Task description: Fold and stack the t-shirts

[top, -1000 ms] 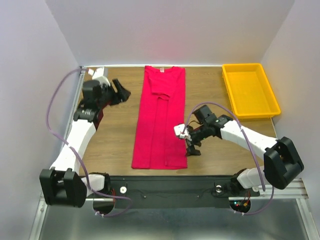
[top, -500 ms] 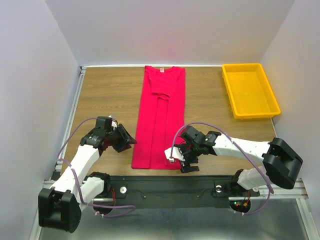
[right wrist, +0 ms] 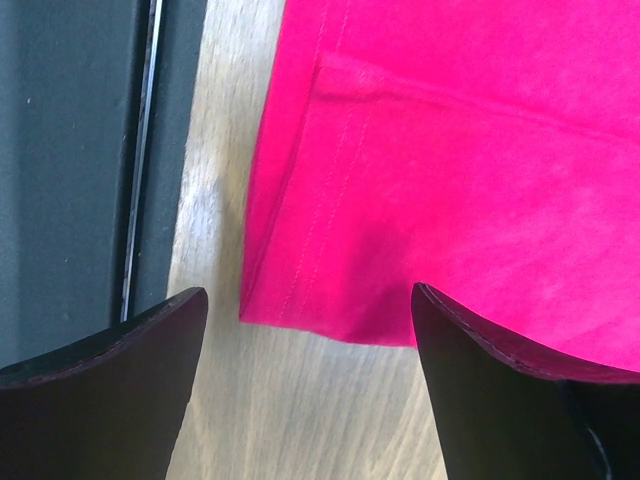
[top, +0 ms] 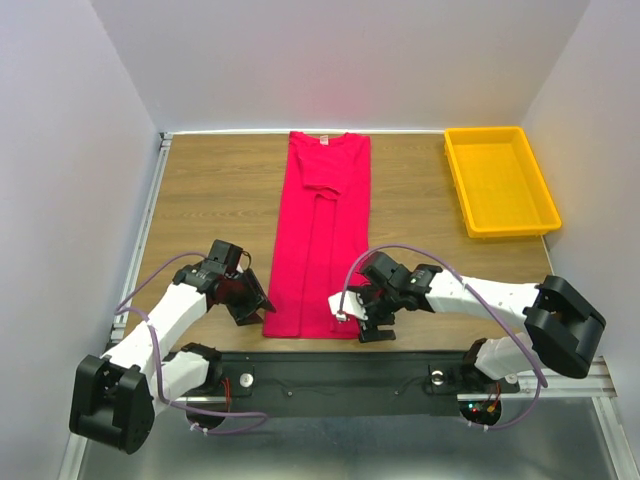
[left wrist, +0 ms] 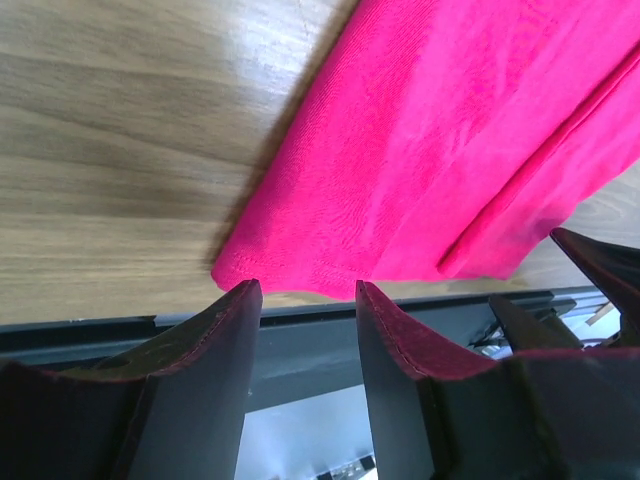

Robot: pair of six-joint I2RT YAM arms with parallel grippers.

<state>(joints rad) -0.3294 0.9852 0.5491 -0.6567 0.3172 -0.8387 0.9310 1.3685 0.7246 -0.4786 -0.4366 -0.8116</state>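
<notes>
A crimson-pink t-shirt (top: 322, 230) lies flat on the table as a long narrow strip, both sides folded in, collar at the far end. My left gripper (top: 262, 305) sits low at its near left hem corner (left wrist: 245, 262), open, with nothing between the fingers. My right gripper (top: 362, 322) is at the near right hem corner (right wrist: 275, 305), open wide, its fingers on either side of the corner and just short of the cloth. The hem (right wrist: 330, 325) lies on the wood, ungripped.
A yellow plastic tray (top: 500, 180) stands at the far right of the table. The black base rail (top: 340, 375) runs just in front of the shirt's near hem. White walls close in the table on three sides.
The left arm swung from the far left corner down to the shirt's near left hem corner. The right gripper moved toward the near edge, to the near right corner.
</notes>
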